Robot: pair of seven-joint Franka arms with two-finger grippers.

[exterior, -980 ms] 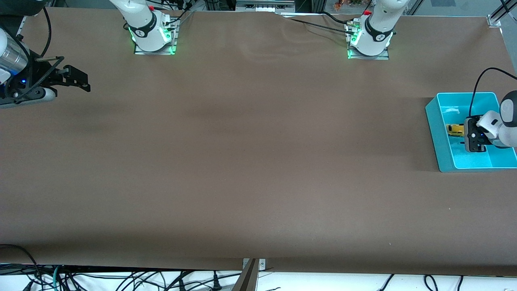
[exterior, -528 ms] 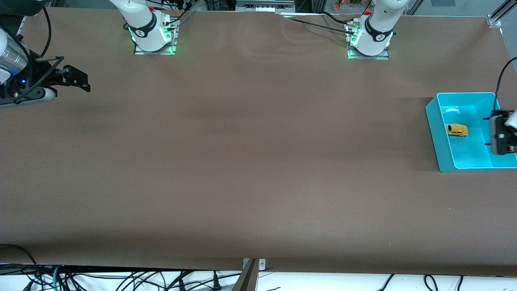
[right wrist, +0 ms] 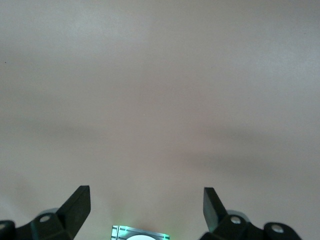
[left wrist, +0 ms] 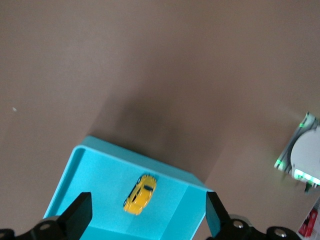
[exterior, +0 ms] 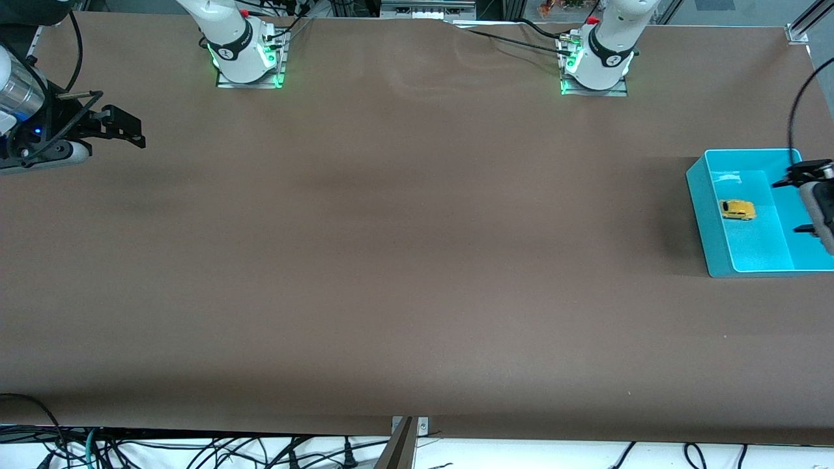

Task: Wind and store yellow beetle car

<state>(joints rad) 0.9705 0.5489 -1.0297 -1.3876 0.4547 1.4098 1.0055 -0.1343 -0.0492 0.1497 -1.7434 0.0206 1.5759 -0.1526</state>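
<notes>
The yellow beetle car [exterior: 737,210] rests on its wheels on the floor of a teal bin [exterior: 700,202] at the left arm's end of the table. In the left wrist view the car [left wrist: 140,194] shows free inside the bin [left wrist: 197,212]. My left gripper [exterior: 791,206] hangs open above the bin, off to the side of the car, and holds nothing; its black fingers [left wrist: 80,207] stand wide apart. My right gripper [exterior: 133,130] waits open and empty over the right arm's end of the table, with only brown tabletop between its fingertips [right wrist: 80,200].
Brown tabletop [exterior: 404,260] spreads between the two arms. The arm bases [exterior: 247,62] [exterior: 596,68] stand along the edge farthest from the front camera. Loose cables [exterior: 195,453] hang below the nearest edge.
My left gripper has opened, let go of the car and drawn up and away toward the table's end. The car stays in the bin. The right arm has not moved.
</notes>
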